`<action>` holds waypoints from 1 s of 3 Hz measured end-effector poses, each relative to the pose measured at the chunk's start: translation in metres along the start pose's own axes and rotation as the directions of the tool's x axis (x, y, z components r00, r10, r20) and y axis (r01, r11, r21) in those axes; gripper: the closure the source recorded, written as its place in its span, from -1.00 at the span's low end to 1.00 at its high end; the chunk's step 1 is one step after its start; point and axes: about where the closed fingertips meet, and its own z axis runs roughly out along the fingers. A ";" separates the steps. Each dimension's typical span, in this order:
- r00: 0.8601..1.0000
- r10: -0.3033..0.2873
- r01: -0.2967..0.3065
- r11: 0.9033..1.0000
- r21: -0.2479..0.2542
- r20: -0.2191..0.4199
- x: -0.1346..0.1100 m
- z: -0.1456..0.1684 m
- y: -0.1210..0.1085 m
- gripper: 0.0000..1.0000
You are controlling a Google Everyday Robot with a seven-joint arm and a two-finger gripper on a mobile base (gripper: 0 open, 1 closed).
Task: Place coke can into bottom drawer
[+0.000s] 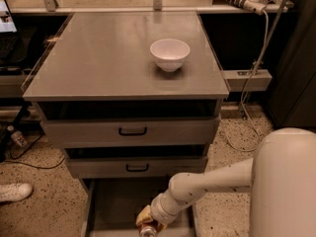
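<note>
pincer [146, 221] low in bottom drawer [116, 206] | coke can [147, 230] at its tip

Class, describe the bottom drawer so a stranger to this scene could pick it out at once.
Find the grey cabinet with a white bowl on top. The bottom drawer is the lowest of three, pulled out furthest, with the gripper and coke can over it. Unlike the two above, it shows no black handle.
</note>
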 end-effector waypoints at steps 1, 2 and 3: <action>0.998 0.057 -0.057 0.997 -0.047 -0.010 -0.006 0.028 -0.018 1.00; 0.998 0.063 -0.064 0.997 -0.047 -0.021 -0.003 0.034 -0.020 1.00; 0.997 0.066 -0.068 0.995 -0.076 -0.035 -0.009 0.056 -0.018 1.00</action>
